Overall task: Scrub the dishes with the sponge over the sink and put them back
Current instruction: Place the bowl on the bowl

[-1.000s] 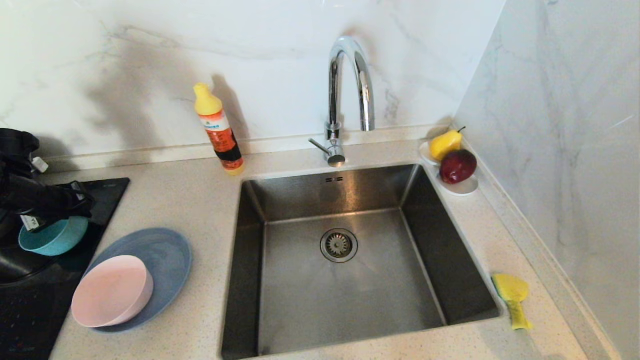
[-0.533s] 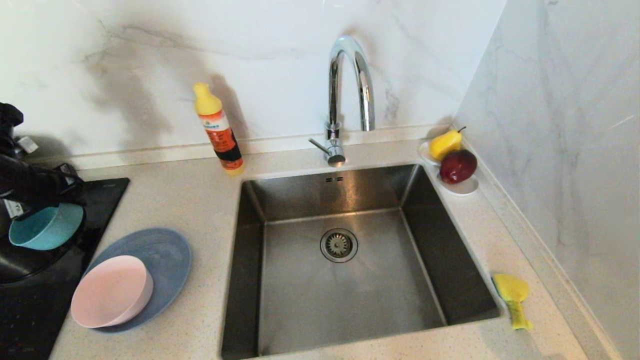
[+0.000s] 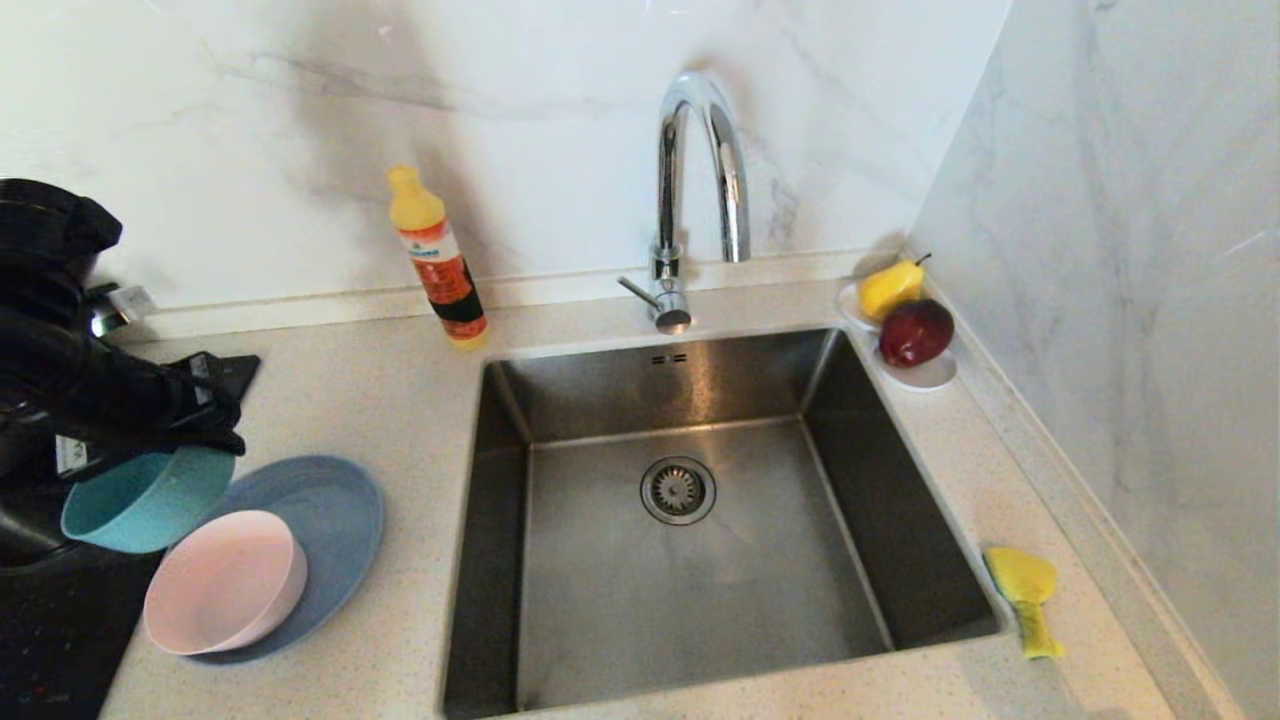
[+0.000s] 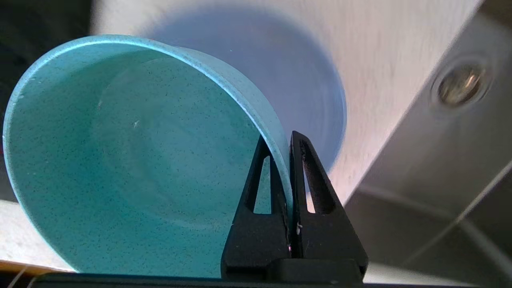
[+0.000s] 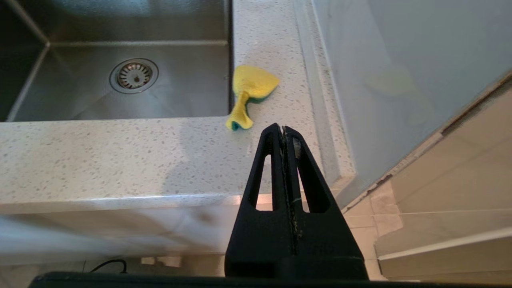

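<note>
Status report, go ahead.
Left gripper shut on teal bowl rim, beside the sink. Right gripper shut, parked off the counter. Sponge untouched.

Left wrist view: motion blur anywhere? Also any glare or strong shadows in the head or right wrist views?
Left wrist view: the counter and the steel sink behind are smeared, while the small teal bowl pinched in the left claw stays sharp. Head view: a soft arm shadow on the marble wall and bright highlights on the curved chrome tap. Right wrist view: sharp around the yellow sponge, with glare along the counter's front edge.
</note>
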Motion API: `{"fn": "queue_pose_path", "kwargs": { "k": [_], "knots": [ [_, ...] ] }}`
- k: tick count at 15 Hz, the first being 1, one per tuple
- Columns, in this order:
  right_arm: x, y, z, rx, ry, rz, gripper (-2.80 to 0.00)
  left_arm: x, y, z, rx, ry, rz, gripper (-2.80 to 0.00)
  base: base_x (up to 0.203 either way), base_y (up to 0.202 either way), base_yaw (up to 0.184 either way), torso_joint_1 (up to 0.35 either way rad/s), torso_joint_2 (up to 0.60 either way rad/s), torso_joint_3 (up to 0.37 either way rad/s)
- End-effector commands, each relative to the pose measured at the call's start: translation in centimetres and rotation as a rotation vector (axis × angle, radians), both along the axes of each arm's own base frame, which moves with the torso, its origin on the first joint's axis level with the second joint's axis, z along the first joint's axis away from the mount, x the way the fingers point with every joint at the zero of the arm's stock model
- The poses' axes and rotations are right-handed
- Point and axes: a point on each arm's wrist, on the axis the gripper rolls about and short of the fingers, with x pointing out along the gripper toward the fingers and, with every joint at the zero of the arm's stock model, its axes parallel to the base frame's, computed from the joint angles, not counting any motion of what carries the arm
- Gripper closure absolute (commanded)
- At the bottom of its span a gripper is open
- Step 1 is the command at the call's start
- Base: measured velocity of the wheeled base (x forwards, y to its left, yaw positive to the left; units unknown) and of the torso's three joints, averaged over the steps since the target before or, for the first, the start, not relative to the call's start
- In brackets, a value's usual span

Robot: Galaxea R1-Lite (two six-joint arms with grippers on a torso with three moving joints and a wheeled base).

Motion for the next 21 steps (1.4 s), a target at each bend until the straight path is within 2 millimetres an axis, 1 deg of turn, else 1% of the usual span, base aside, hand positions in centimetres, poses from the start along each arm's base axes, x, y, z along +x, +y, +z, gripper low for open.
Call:
{"fn": "queue_pose_path", "kwargs": {
  "k": [1, 3, 5, 9, 12, 15, 16, 18, 20, 21],
  "knots": [
    [0.0, 0.0, 0.0, 0.000, 0.001, 0.000, 0.00, -1.4, -1.2, -1.0, 0.010, -0.003, -0.020, 0.00, 0.000, 0.000, 0.000, 0.000, 0.00, 0.000],
    [0.0, 0.0, 0.0, 0.000, 0.001, 0.000, 0.00, -1.4, -1.2, -2.5, 0.020, 0.001, -0.014, 0.00, 0.000, 0.000, 0.000, 0.000, 0.00, 0.000],
    [0.0, 0.0, 0.0, 0.000, 0.001, 0.000, 0.00, -1.6, -1.3, -3.6, 0.019, 0.015, -0.015, 0.00, 0.000, 0.000, 0.000, 0.000, 0.00, 0.000],
    [0.0, 0.0, 0.0, 0.000, 0.001, 0.000, 0.00, -1.9, -1.3, -4.9, 0.013, 0.050, -0.016, 0.00, 0.000, 0.000, 0.000, 0.000, 0.00, 0.000],
    [0.0, 0.0, 0.0, 0.000, 0.001, 0.000, 0.00, -1.4, -1.3, -5.8, 0.020, 0.021, -0.014, 0.00, 0.000, 0.000, 0.000, 0.000, 0.00, 0.000],
    [0.0, 0.0, 0.0, 0.000, 0.001, 0.000, 0.00, -1.1, -1.2, -6.3, 0.020, 0.031, -0.013, 0.00, 0.000, 0.000, 0.000, 0.000, 0.00, 0.000],
    [0.0, 0.0, 0.0, 0.000, 0.001, 0.000, 0.00, -0.9, -1.2, -6.4, 0.018, 0.034, -0.014, -2.80, 0.000, 0.000, 0.000, 0.000, 0.00, 0.000],
    [0.0, 0.0, 0.0, 0.000, 0.001, 0.000, 0.00, -0.7, -1.2, -6.3, 0.018, 0.016, -0.015, -2.80, 0.000, 0.000, 0.000, 0.000, 0.00, 0.000],
    [0.0, 0.0, 0.0, 0.000, 0.001, 0.000, 0.00, -1.0, -1.2, -5.7, 0.018, -0.013, -0.015, -2.80, 0.000, 0.000, 0.000, 0.000, 0.00, 0.000],
    [0.0, 0.0, 0.0, 0.000, 0.001, 0.000, 0.00, -1.2, -1.3, -5.0, 0.021, -0.038, -0.014, -2.80, 0.000, 0.000, 0.000, 0.000, 0.00, 0.000]
  ]
}}
